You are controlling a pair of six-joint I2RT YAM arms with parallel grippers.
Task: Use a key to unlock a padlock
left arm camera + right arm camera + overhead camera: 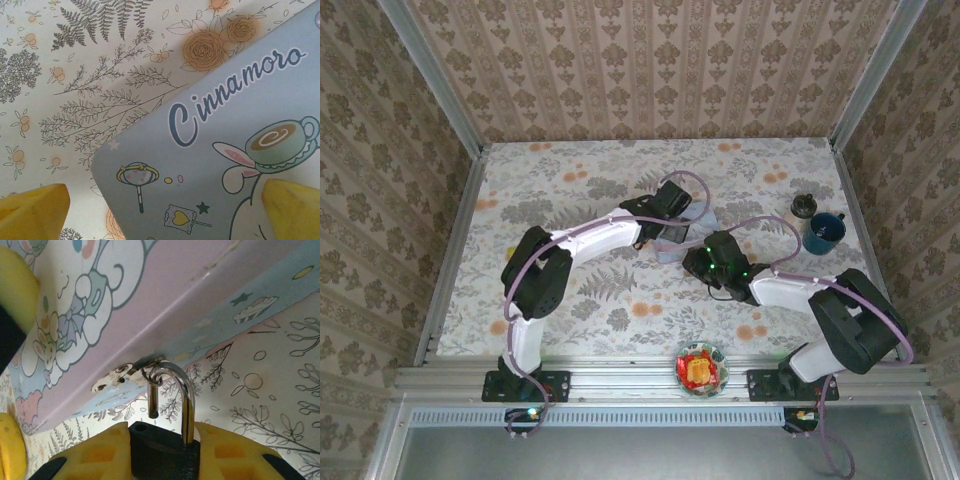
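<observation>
At tin (150, 300) hasp (117, 376), R gripper (162, 447) clamps padlock (160, 460) body, shackle (186, 390) popped open; L gripper (165, 210) jaws wide apart above tin lid.

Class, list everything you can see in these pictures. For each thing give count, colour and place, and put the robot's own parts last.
cloth: one, pale with a floral print, covering the table
tin: one, light blue with cartoon print, mid-table
hasp: one, silvery, on the tin's edge
padlock: one, black body, silvery shackle with one leg out of the body, hooked through the hasp
jar: one, dark, far right of the table
cup: one, blue, just nearer than the jar
bowl: one, clear, red and orange contents, on the near rail between the arm bases
left end effector: one, yellow fingers, open, over the tin's lid
right end effector: one, yellow fingers, shut on the padlock's body
</observation>
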